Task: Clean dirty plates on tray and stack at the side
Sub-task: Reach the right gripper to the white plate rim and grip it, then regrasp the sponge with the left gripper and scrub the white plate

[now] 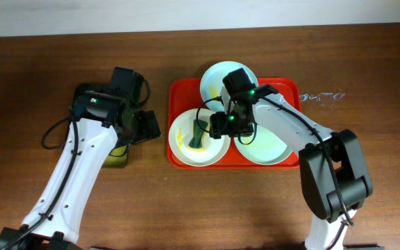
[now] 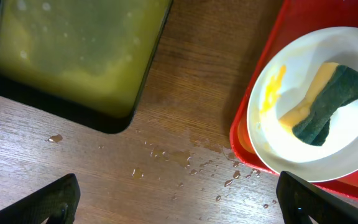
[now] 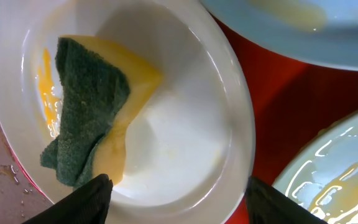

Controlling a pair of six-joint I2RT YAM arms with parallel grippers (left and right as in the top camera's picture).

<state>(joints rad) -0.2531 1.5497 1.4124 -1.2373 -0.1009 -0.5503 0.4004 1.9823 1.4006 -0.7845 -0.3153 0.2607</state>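
The red tray (image 1: pixel 290 89) holds three plates. A cream-white plate (image 1: pixel 182 147) lies at its left, with a yellow smear and a green-and-yellow sponge (image 1: pixel 198 135) in it. One mint-blue plate (image 1: pixel 216 78) lies at the back and another (image 1: pixel 268 147) at the right, both with yellow smears. My right gripper (image 1: pixel 222 125) is open just above the white plate's right side; in the right wrist view its fingers (image 3: pixel 179 200) span the plate (image 3: pixel 185 137) next to the sponge (image 3: pixel 89 118). My left gripper (image 1: pixel 146 127) is open and empty over the table left of the tray.
A dark tray with yellow-green liquid (image 1: pixel 116 157) sits left of the red tray, partly under my left arm, and it also shows in the left wrist view (image 2: pixel 73 56). Water drops (image 2: pixel 191 162) lie on the wood between the two trays.
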